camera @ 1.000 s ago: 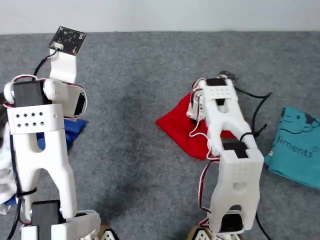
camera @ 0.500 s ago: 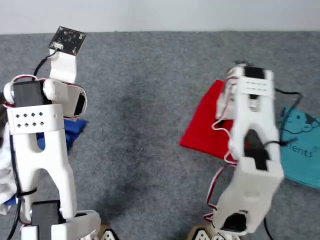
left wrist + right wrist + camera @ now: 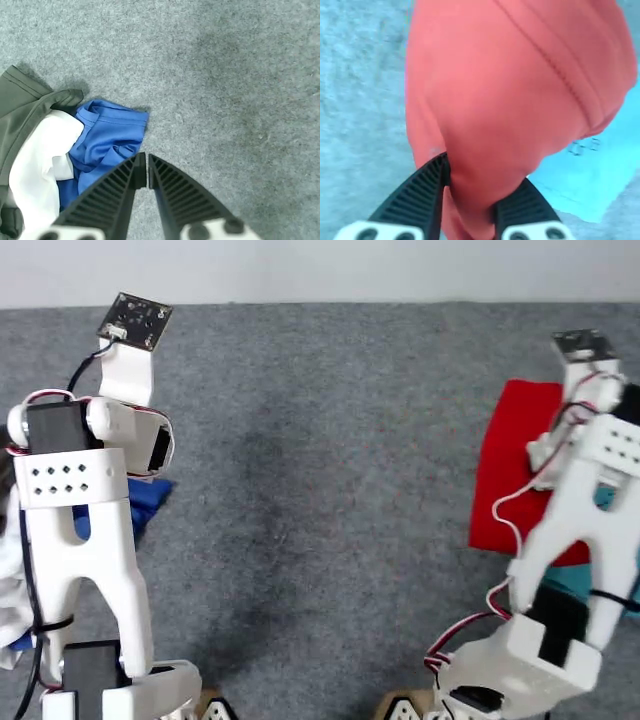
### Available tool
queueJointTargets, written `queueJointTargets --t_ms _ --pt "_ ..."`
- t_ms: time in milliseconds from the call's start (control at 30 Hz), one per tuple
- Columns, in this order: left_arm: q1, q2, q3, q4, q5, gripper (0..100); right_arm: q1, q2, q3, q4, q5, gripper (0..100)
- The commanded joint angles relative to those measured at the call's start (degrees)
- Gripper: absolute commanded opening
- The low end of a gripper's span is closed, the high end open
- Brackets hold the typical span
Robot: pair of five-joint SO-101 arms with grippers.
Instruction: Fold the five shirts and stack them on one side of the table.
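My right gripper (image 3: 475, 202) is shut on a fold of the red shirt (image 3: 510, 90), which hangs from its jaws. In the high view the red shirt (image 3: 510, 465) hangs at the far right, partly under the right arm (image 3: 580, 510). Beneath the red shirt lies a teal shirt (image 3: 590, 170) with print on it. My left gripper (image 3: 143, 167) is shut on nothing and hovers over a crumpled blue shirt (image 3: 110, 135). A white shirt (image 3: 40, 170) and a dark olive shirt (image 3: 25, 102) lie bunched beside the blue one.
Grey carpet-like table surface (image 3: 320, 490) spreads between the two arms. The left arm (image 3: 75, 500) stands over the pile at the left edge, where the blue shirt (image 3: 150, 498) peeks out. A pale wall edge (image 3: 320, 270) bounds the far side.
The right arm has swung from the table's middle to the far right, carrying the red shirt with it over the teal shirt. The left arm has not moved.
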Motion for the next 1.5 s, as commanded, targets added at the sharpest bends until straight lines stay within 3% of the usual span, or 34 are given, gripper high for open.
queueJointTargets --t_ms 0,433,633,800,867,1067,1200,1267,1400,1467 --pt "-0.4 -2.5 -0.3 1.1 -0.6 2 4.9 -3.6 -1.6 -3.2 4.5 0.9" --pt "-0.4 -2.4 -0.3 1.1 -0.7 2 13.8 1.9 -1.6 -7.9 12.2 0.9" --pt "-0.4 -2.4 -0.2 1.1 -0.7 2 17.4 9.6 -1.6 -17.6 16.7 1.9" --pt "-0.4 -2.4 -0.1 1.1 -0.7 2 20.1 13.2 -2.1 -19.8 18.6 21.3" --pt "-0.4 -2.4 -0.1 1.1 -0.7 2 20.9 11.8 -3.8 -18.9 18.5 24.3" --pt "-0.4 -2.4 -0.1 1.1 -0.7 2 19.7 5.8 -8.2 -12.1 18.4 24.2" --pt "-0.4 -2.4 -0.1 1.1 -0.7 2 18.8 5.8 -8.1 -8.6 13.3 23.9" --pt "-0.4 -2.4 -0.1 1.1 -0.7 2 17.9 8.0 -7.3 -7.3 10.5 19.5" --pt "-0.4 -2.4 -0.2 1.1 -0.7 2 15.2 13.8 -6.5 -4.7 7.9 0.0" --pt "-0.3 -2.4 -0.2 1.1 -0.6 2 14.0 17.3 -5.5 -3.8 5.7 5.3"
